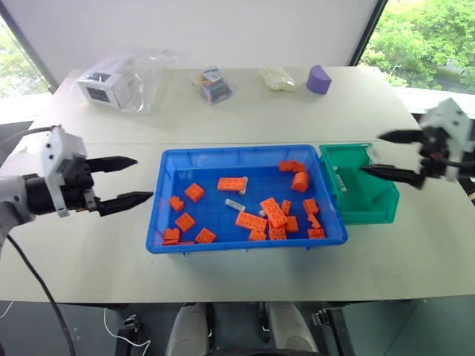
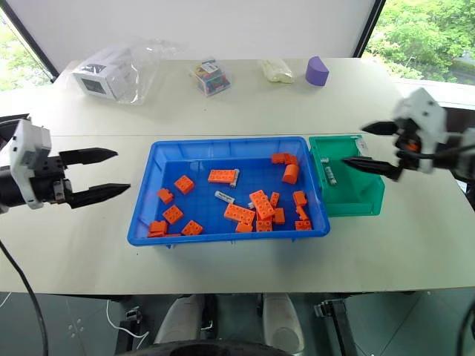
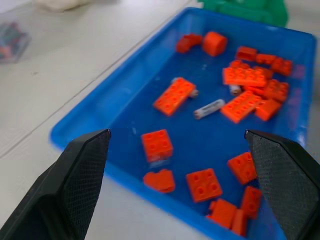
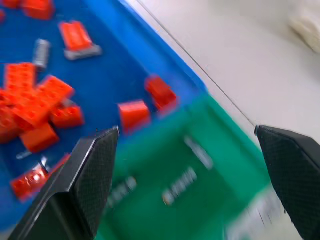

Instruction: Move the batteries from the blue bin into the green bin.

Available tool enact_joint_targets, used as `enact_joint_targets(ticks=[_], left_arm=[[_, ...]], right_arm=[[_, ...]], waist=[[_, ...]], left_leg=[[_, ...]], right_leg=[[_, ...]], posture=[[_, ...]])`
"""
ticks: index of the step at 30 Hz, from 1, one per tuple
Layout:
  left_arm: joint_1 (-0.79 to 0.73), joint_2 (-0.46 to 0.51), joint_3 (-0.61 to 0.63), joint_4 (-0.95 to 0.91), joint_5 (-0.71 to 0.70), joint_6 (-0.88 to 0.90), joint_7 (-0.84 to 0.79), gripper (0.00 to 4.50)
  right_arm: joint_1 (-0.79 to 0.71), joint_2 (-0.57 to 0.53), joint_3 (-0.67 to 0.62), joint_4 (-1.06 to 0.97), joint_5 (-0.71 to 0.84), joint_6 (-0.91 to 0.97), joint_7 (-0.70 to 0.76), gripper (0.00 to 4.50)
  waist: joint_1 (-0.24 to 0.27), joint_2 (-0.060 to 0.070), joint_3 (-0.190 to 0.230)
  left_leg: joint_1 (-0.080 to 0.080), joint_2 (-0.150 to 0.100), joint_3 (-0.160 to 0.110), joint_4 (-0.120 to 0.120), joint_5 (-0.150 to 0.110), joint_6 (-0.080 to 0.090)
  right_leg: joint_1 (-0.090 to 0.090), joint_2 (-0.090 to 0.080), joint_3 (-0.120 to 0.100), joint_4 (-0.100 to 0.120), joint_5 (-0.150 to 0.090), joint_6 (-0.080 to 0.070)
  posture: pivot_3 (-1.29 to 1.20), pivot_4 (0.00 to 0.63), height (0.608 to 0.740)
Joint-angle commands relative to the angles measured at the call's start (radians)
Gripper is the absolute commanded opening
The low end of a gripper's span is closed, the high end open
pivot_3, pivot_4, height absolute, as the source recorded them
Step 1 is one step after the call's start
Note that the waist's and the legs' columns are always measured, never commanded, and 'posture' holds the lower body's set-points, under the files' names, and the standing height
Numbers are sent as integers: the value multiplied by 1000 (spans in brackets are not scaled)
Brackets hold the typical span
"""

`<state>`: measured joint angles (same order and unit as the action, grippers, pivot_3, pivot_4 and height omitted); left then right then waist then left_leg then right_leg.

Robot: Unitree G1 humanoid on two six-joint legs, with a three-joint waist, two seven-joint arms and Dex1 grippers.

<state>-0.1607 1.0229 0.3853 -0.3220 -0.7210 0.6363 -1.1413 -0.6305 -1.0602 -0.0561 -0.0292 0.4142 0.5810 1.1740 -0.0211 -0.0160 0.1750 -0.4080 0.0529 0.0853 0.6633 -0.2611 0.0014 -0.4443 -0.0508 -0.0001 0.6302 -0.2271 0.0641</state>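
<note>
A: Biggest first: one pale table [image 1: 245, 119], wide, carrying everything.

B: Next down: one blue bin [image 1: 167, 194], shallow, near the front middle of the table. Just beside it on the right, touching or nearly so, one green bin [image 1: 378, 202], smaller and deeper, white tag at its far rim.

A: Along the far edge, four things: a white box in a clear bag [image 1: 104, 86] at left, then a small clear box of coloured bits [image 1: 212, 84], a pale crumpled bag [image 1: 277, 78], and one purple block [image 1: 319, 79].

B: Two tools. Left tool [image 1: 128, 180] hovering over bare table left of the blue bin, black fingers spread wide, gripping nothing. Right tool [image 1: 380, 154] above the green bin's right side, fingers likewise spread, nothing between them.

A: Inside the blue bin: orange bricks [image 1: 256, 221], roughly twenty, scattered on the left, piled thicker on the right. Exact count hard where stacked.

B: Batteries [image 1: 235, 205]: one lying clear in the middle of the blue bin floor, one against a long brick farther back, perhaps one more end poking out by the brick pile. In the green bin, one plain against the left wall [image 1: 340, 180]; more pale shapes on its floor in the right wrist view, too blurred to count.
</note>
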Motion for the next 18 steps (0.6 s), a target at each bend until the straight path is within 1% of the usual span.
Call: enact_joint_targets(ticks=[1, 2, 6, 8, 11, 14, 18], left_arm=[[-22, 26, -25, -34, -16, -1, -36, 4500], [-25, 26, -32, -35, -13, -3, -41, 4500], [-17, 26, -71, -38, 23, -34, -64, 4500], [-5, 22, -77, -46, 31, -40, -67, 4500], [20, 17, -76, -69, 35, -49, -66, 4500], [38, 15, -67, -87, 35, -54, -56, 4500], [74, 10, -45, -101, 31, -60, -54, 4500]], right_arm=[[-159, 111, 155, -60, -22, 95, -13, 4478], [-191, 139, 188, -60, -34, 110, -16, 4478], [-308, 325, 393, -28, -130, 139, -42, 4478], [-340, 401, 463, 15, -183, 137, -64, 4478], [-386, 514, 535, 107, -242, 151, -101, 4478], [-392, 560, 561, 102, -262, 188, -107, 4478], [-327, 559, 564, -75, -211, 293, -84, 4478]], waist=[[2, 0, 0], [2, 0, 0], [6, 0, 0], [7, 0, 0], [7, 0, 0], [9, 0, 0], [8, 0, 0]], left_leg=[[0, 0, 0, 0, 0, 0], [-1, 0, 0, 0, 0, 0], [-2, 0, 1, 0, 0, 0], [-2, 0, 2, 0, 0, 0], [-3, 0, 2, 1, 0, 0], [-3, 0, 3, 2, 0, 0], [-3, 0, 2, 2, 0, 0]], right_leg=[[0, 0, 0, 0, 0, 0], [-1, 1, 0, 1, 0, 0], [-1, 1, -1, 1, 0, -1], [-1, 0, -1, 1, 0, -1], [-1, 0, -1, 1, 0, -1], [-1, 0, -1, 2, 0, -1], [-1, -1, -1, 1, 0, -1]], posture=[[0, 150, 734], [0, 150, 734], [0, 150, 734], [0, 150, 734], [0, 150, 734], [0, 150, 734], [0, 150, 734]])
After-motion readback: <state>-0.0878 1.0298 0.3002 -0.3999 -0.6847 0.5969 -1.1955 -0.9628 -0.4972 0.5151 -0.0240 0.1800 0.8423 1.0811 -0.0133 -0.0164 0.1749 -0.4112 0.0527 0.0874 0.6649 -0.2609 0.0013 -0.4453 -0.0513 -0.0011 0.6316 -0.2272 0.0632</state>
